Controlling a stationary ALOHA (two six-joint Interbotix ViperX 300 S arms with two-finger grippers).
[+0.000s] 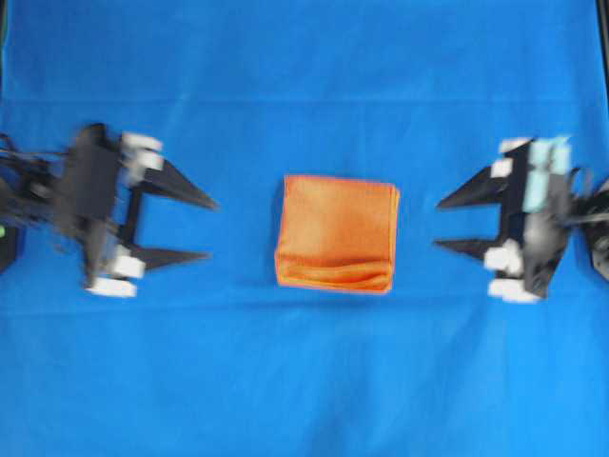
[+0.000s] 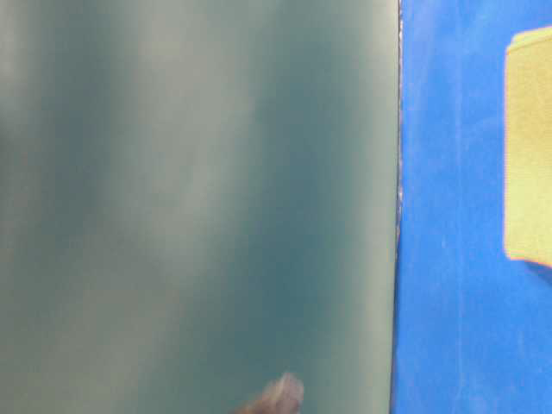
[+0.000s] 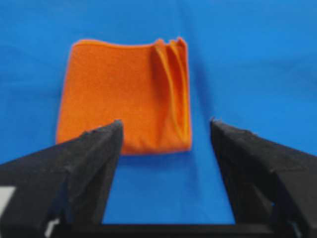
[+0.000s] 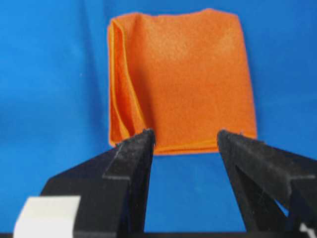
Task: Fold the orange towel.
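The orange towel (image 1: 336,233) lies folded into a small layered square in the middle of the blue cloth, with stacked hems along its front edge. It also fills the upper part of the left wrist view (image 3: 124,94) and of the right wrist view (image 4: 181,79). My left gripper (image 1: 209,228) hovers to the left of the towel, open, with only blue cloth between its fingers (image 3: 94,163). On the towel's right, my right gripper (image 1: 440,224) is open and apart from it. In its own view the fingertips (image 4: 143,144) frame the towel's near edge without touching. Neither gripper holds anything.
The blue cloth (image 1: 304,381) covers the whole table around the towel. In the table-level view a blurred grey-green surface (image 2: 198,198) fills the left two thirds, and the towel (image 2: 528,147) shows pale at the right edge.
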